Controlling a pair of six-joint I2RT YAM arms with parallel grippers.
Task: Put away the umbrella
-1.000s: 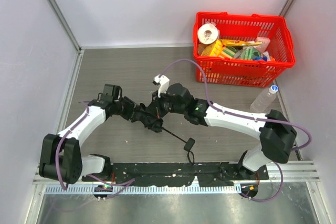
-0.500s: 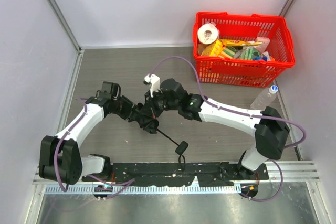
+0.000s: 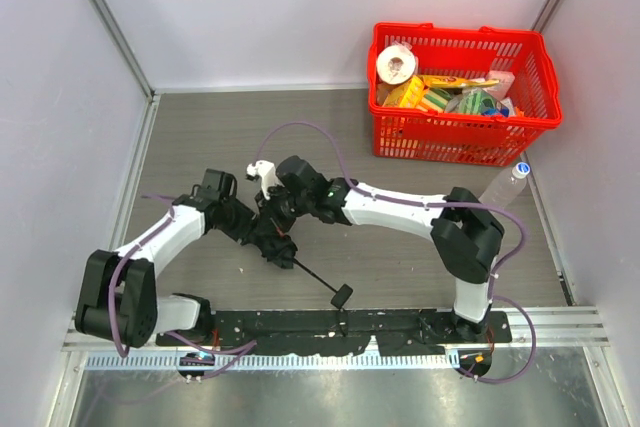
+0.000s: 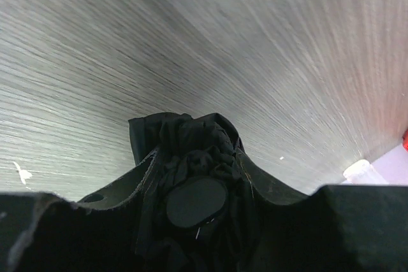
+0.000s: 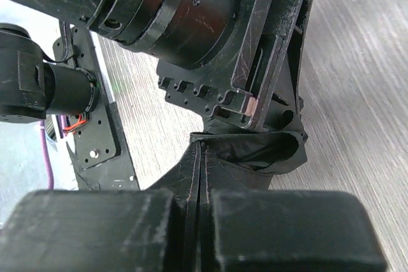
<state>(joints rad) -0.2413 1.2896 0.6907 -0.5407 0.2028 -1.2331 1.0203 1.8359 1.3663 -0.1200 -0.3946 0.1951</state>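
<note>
My left gripper is clamped on the umbrella. The bunched black cloth sits right between its fingers, with a rounded black cap poking out of the folds toward the camera. What lies below the cap is lost in shadow, and the cloth covers the spot where the fingers bite. My right gripper has its fingers pressed flat together with no gap. Their tips meet a fold of the same black cloth, but I cannot tell whether any of it is pinched between them. The body of my left gripper, just beyond that fold, blocks most of the right wrist view. From above the two grippers crowd together over the bundle, so the cloth itself barely shows. Out from under them, toward my bases and to the right of my left gripper, the thin shaft slants down to the small handle, which hangs in the air. Far beyond my right gripper and off to its right stands a red basket full of packets that I cannot make out. A clear bottle stands just beside the basket, on its near side.
</note>
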